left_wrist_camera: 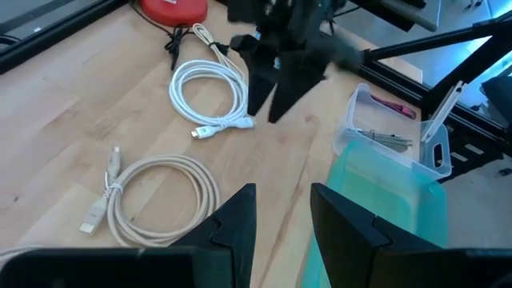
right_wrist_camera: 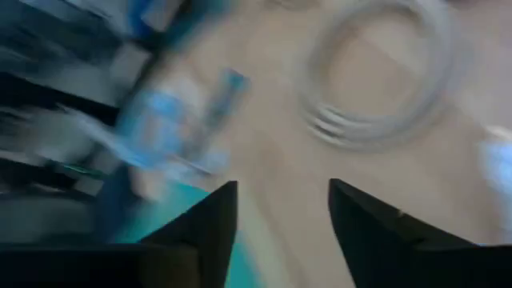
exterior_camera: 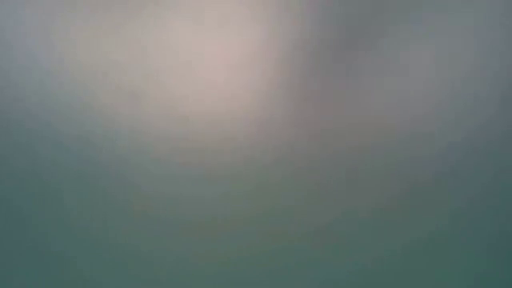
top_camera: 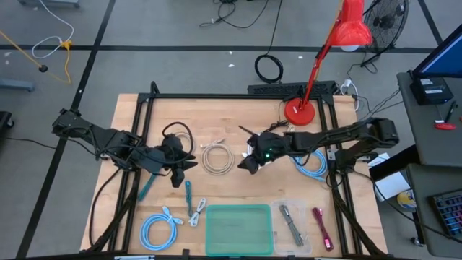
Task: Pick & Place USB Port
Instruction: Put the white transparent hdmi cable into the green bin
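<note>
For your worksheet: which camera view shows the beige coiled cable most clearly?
The left wrist view: the beige coiled cable lies whole, connectors visible. The high view shows it small, mid-table. The right wrist view shows a smeared coil; the low view shows nothing.

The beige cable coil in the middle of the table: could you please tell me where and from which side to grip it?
Probably the bundled strands of the beige cable coil, on the arc nearest the open left tool, coming straight down. It lies flat, so the tool can straddle the strands there; its plugs stick out loosely elsewhere.

Matt wooden table [top_camera: 216,115]; translucent plastic green tray [top_camera: 239,229].
</note>
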`<act>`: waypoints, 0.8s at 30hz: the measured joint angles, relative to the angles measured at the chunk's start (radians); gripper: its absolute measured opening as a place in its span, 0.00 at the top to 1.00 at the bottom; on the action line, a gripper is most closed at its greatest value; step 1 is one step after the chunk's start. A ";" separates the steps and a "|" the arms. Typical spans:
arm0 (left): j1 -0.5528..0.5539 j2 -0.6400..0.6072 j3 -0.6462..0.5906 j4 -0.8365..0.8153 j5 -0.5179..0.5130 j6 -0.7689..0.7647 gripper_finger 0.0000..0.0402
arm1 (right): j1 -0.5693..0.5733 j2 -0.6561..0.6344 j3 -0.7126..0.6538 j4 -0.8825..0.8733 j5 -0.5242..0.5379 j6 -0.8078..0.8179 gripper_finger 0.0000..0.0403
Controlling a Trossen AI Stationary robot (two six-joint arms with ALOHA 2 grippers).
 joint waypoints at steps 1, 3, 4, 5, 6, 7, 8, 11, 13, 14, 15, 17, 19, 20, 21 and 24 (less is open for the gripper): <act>-0.001 0.000 0.000 0.000 0.003 0.000 0.69 | 0.003 -0.001 -0.014 0.053 -0.009 0.031 0.49; -0.001 0.000 0.000 -0.003 0.004 -0.005 0.69 | 0.003 0.004 -0.035 0.177 -0.010 0.110 0.45; -0.004 0.000 0.000 -0.006 0.004 -0.009 0.69 | -0.004 0.006 -0.041 0.246 -0.013 0.131 0.44; -0.009 0.000 0.000 -0.006 0.004 -0.011 0.69 | -0.009 0.005 -0.041 0.308 -0.015 0.124 0.43; -0.014 0.000 0.000 -0.006 0.003 -0.012 0.69 | -0.015 0.001 -0.038 0.357 -0.019 0.097 0.43; -0.019 0.000 0.000 -0.007 0.002 -0.012 0.69 | -0.024 -0.003 -0.030 0.363 -0.028 0.074 0.43; -0.025 0.000 0.000 -0.007 0.001 -0.017 0.69 | -0.031 -0.006 -0.022 0.327 -0.034 0.049 0.43; -0.039 0.000 0.000 -0.013 -0.014 -0.024 0.69 | -0.049 -0.006 0.028 0.010 -0.022 -0.085 0.46; -0.043 0.000 0.000 -0.016 -0.021 -0.024 0.69 | -0.050 0.001 0.101 -0.266 0.057 -0.210 0.48; -0.043 0.000 0.000 -0.020 -0.023 -0.025 0.69 | -0.050 0.014 0.145 -0.378 0.099 -0.263 0.49; -0.043 0.000 0.000 -0.024 -0.024 -0.026 0.69 | -0.050 0.032 0.186 -0.452 0.131 -0.307 0.49; -0.043 0.000 0.000 -0.030 -0.024 -0.026 0.69 | -0.047 0.058 0.242 -0.565 0.158 -0.363 0.50; -0.043 0.000 0.000 -0.029 -0.026 -0.025 0.69 | -0.038 0.090 0.286 -0.645 0.175 -0.389 0.50; -0.040 0.000 0.000 -0.030 -0.026 -0.023 0.69 | -0.033 0.107 0.309 -0.657 0.182 -0.405 0.50; -0.039 0.000 0.000 -0.030 -0.026 -0.023 0.69 | -0.027 0.124 0.323 -0.684 0.187 -0.421 0.50; -0.039 0.000 0.000 -0.030 -0.027 -0.027 0.69 | -0.008 0.193 0.329 -0.759 0.207 -0.444 0.50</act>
